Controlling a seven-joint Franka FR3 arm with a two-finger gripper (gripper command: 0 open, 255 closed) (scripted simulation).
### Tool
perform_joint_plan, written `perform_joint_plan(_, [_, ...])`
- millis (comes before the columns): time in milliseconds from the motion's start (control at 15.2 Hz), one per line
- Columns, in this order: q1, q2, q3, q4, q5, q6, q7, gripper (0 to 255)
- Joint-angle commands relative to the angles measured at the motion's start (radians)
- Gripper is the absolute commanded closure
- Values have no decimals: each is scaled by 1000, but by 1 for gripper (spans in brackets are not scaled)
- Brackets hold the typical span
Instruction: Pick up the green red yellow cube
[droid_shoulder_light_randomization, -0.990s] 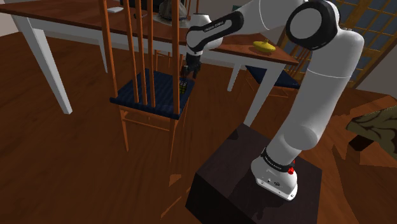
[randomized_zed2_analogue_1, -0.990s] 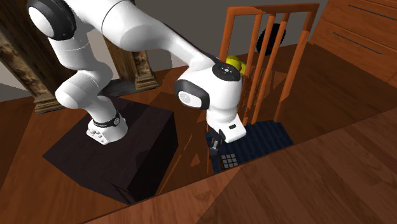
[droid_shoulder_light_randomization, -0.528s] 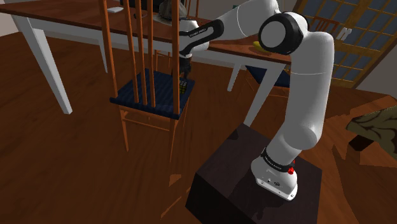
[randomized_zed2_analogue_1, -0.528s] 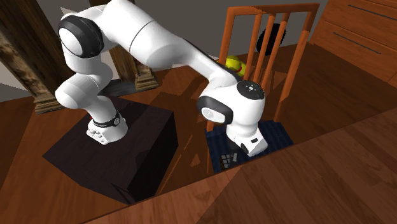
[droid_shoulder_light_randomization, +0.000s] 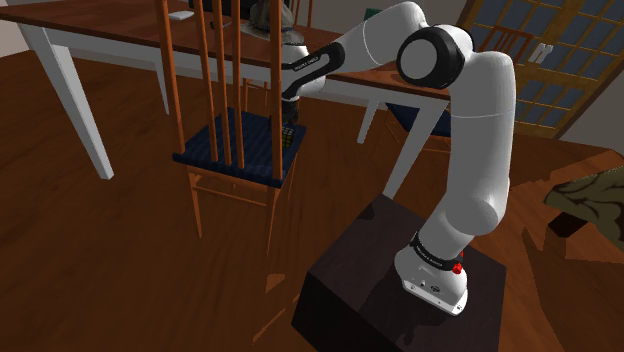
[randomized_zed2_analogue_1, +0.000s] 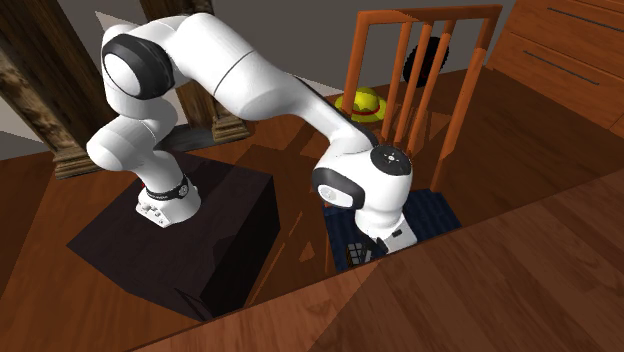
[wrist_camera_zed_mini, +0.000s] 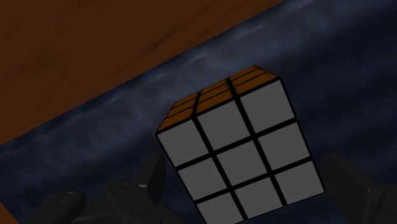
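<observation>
1. The puzzle cube is a 3x3 twisty cube. It sits on the dark blue seat cushion of a wooden chair, close to the cushion's edge. The faces on show are pale grey-white and orange, with a dim green side visible from the shoulder view.
2. Handling guess: hard plastic, light, stiff, not fragile. The tile faces are probably a bit slick, and the layers could twist if squeezed off-centre. The safe hold looks like two opposite flat faces, pads square on the middle row.
3. The cushion looks soft, so pushing down would likely just sink the cube a little.
4. The gripper is low over the cube, its black fingers spread apart, one on each side. Whether they touch the cube can't be told, but it doesn't look clamped.
5. Writing: no logo or label on the cube's visible faces. There's small lettering on the arm near its wrist, too tiny to read.
6. Further out are a brown wood floor and a table behind the chair.
</observation>
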Motion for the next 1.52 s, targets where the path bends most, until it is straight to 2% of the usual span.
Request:
perform_joint_plan(0, [0,3,0,2,0,2,0,255])
perform_joint_plan(594, [0,2,0,0,0,3,0,255])
perform_joint_plan(1452, [3,-81,-5,58,-11,-138,7,255])
